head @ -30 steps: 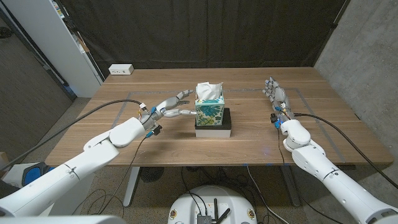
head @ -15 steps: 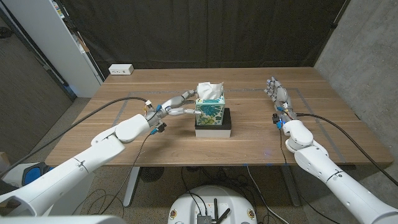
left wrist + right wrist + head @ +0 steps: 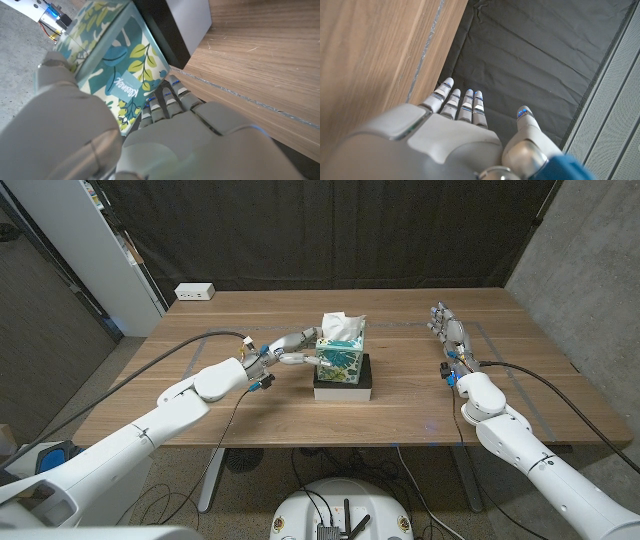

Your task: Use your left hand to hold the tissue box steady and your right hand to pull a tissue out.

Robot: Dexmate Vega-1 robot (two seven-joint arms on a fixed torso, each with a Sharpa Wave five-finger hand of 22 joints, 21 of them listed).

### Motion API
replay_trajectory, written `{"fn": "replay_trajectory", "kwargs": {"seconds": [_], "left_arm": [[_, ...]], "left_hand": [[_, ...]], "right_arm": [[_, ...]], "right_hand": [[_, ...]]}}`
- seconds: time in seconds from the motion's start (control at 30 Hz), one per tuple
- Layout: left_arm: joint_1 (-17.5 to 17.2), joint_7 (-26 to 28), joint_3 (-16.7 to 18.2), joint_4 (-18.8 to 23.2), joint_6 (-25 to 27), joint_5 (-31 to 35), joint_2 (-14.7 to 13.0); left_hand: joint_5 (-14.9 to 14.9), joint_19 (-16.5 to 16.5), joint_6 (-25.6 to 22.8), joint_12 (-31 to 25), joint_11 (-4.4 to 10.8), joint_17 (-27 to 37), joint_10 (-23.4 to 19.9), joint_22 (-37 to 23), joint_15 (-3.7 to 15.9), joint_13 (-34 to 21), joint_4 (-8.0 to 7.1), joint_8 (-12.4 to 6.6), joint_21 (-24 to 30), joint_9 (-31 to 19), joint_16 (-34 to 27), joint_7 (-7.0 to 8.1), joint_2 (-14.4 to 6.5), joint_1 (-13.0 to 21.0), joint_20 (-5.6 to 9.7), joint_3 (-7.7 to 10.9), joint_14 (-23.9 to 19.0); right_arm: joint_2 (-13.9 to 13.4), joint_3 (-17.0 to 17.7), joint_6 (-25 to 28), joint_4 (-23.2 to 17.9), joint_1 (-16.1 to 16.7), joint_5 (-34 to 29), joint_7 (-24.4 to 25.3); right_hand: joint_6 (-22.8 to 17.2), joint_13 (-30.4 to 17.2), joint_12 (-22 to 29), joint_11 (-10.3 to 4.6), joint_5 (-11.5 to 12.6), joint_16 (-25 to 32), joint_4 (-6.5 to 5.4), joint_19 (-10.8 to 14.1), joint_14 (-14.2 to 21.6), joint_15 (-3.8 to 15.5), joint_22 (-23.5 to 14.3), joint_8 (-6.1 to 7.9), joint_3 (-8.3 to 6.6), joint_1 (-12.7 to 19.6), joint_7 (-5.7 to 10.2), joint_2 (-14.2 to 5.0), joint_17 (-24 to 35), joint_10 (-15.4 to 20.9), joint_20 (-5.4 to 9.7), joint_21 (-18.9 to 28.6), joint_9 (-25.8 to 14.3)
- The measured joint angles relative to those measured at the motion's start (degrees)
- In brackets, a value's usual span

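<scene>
closing on the tissue box (image 3: 339,358) with our left hand (image 3: 286,349), we have fingers on its left side and the thumb against its near face. the leaf-printed box stands upright on a black and white base (image 3: 344,383) at mid-table (image 3: 200,395), with a white tissue (image 3: 341,327) bunched up out of its top opening. well to the right, our right hand (image 3: 448,332) holds nothing, fingers straight and slightly apart.

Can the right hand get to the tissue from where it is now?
Probably yes. The right hand is open, apart from the box, with only bare table between them. The tissue sticks up from the top, and the left hand is closing on the box's left side.
</scene>
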State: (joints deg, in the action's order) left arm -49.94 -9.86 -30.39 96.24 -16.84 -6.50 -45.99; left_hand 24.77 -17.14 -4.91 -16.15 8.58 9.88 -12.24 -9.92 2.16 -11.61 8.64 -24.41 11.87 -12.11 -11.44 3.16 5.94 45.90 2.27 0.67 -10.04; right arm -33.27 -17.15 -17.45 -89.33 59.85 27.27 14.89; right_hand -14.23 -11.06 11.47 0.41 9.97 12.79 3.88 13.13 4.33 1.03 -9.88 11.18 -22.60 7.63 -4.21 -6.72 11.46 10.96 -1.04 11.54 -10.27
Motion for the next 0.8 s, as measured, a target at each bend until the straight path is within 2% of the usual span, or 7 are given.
{"fn": "replay_trajectory", "kwargs": {"seconds": [0.07, 0.13, 0.2, 0.27, 0.4, 0.67, 0.8], "left_arm": [[0.1, -0.03, -0.04, -0.04, -0.01, -0.25, 0.09], [0.23, -0.03, -0.07, -0.07, -0.01, -0.47, 0.26], [0.24, 0.05, -0.08, -0.07, 0.07, -0.55, 0.3], [0.25, 0.2, -0.08, 0.07, 0.34, -0.6, 0.31], [0.16, 0.64, -0.08, 0.55, 0.99, -0.68, 0.29], [-0.01, 1.08, 0.01, 0.81, 2.03, -1.13, 0.2], [-0.47, 1.17, 0.3, 1.68, 2.37, -1.27, -0.3]], "left_hand": [[-1.34, -1.08, -2.85, -0.5, 0.33, 0.0, -2.67, -0.09, 0.06, -0.25, 0.13, -1.95, 0.0, -0.49, -0.49, 0.35, -0.92, 2.2, 0.03, 0.69, -2.84], [-3.58, -3.27, -4.58, -0.83, 0.41, 0.08, -5.14, -0.21, 0.14, -0.86, 0.05, -3.77, 0.56, -1.14, -1.45, 0.53, -2.23, 4.54, -0.01, 1.73, -7.59], [-5.46, -4.85, -5.68, -1.23, 0.3, 0.36, -6.87, -0.37, 0.21, -1.43, -0.03, -4.99, 1.0, -1.71, -2.14, 0.62, -3.63, 6.02, -0.54, 2.74, -10.81], [-6.72, -5.48, -6.28, -1.49, 0.33, 0.62, -8.04, -0.63, 0.3, -1.98, -0.04, -5.84, 1.07, -2.07, -2.38, 0.41, -4.7, 7.1, -1.05, 3.5, -12.13], [-7.92, -5.68, -6.39, -1.5, 0.33, 0.67, -8.22, -0.64, 0.31, -2.4, -0.19, -6.2, 1.07, -2.43, -2.38, 0.32, -5.58, 7.98, -1.26, 3.82, -12.49], [-9.14, -5.68, -6.47, -1.5, 0.33, 0.92, -8.22, -0.71, 0.31, -2.92, -0.28, -6.64, 1.07, -2.69, -2.37, 0.21, -5.99, 8.37, -1.26, 3.91, -12.48], [-9.74, -5.9, -6.47, -1.5, 0.31, 0.95, -8.19, -0.89, 0.3, -3.15, -0.5, -6.77, 1.29, -2.95, -2.37, 0.21, -6.23, 8.28, -1.03, 4.13, -12.52]], "right_arm": [[-0.01, 0.02, 0.02, 0.0, 0.0, -0.06, 0.05], [-0.04, 0.03, 0.08, -0.01, 0.0, -0.16, 0.07], [-0.05, 0.04, 0.11, -0.01, 0.0, -0.2, 0.14], [-0.05, 0.04, 0.21, 0.0, -0.08, -0.27, 0.16], [-0.05, 0.01, 0.37, 0.25, -0.42, -0.45, 0.16], [-0.05, -0.35, 0.42, 0.69, -1.03, -0.56, 0.11], [-0.04, -0.43, 0.59, 0.82, -1.16, -0.87, -0.03]], "right_hand": [[0.0, 0.0, 0.0, 0.0, 0.0, 0.0, 0.0, 0.0, 0.0, 0.0, 0.0, 0.0, 0.0, 0.0, 0.0, 0.0, 0.0, 0.0, 0.0, 0.0, 0.0], [0.0, 0.0, 0.0, 0.0, 0.0, 0.0, 0.0, 0.0, 0.0, 0.0, 0.0, 0.0, 0.0, 0.0, 0.0, 0.0, 0.0, 0.0, 0.0, 0.0, 0.0], [0.0, 0.0, 0.0, 0.0, 0.0, 0.0, 0.0, 0.0, 0.0, 0.0, 0.0, 0.0, 0.0, 0.0, 0.0, 0.0, 0.0, 0.0, 0.0, 0.0, 0.0], [0.0, 0.0, 0.0, 0.0, 0.0, 0.0, 0.0, 0.0, 0.12, -0.12, 0.0, 0.0, 0.0, 0.0, 0.0, 0.0, 0.0, 0.0, 0.0, 0.0, 0.01], [0.0, 0.0, 0.0, 0.0, 0.0, 0.0, 0.0, 0.0, 0.11, -0.11, 0.0, 0.0, 0.0, 0.0, 0.0, 0.0, 0.0, 0.0, 0.0, 0.0, 0.01], [0.0, 0.0, 0.0, 0.0, 0.0, 0.0, 0.0, 0.0, 0.11, -0.11, 0.0, 0.0, -0.01, 0.0, 0.0, 0.0, 0.01, 0.0, 0.0, 0.0, 0.01], [0.0, 0.0, 0.0, 0.0, 0.0, 0.0, 0.48, 0.0, 0.11, -0.11, 0.0, 0.0, -0.16, 0.0, 0.0, 0.0, 0.01, 0.0, 0.0, 0.0, 0.01]]}}
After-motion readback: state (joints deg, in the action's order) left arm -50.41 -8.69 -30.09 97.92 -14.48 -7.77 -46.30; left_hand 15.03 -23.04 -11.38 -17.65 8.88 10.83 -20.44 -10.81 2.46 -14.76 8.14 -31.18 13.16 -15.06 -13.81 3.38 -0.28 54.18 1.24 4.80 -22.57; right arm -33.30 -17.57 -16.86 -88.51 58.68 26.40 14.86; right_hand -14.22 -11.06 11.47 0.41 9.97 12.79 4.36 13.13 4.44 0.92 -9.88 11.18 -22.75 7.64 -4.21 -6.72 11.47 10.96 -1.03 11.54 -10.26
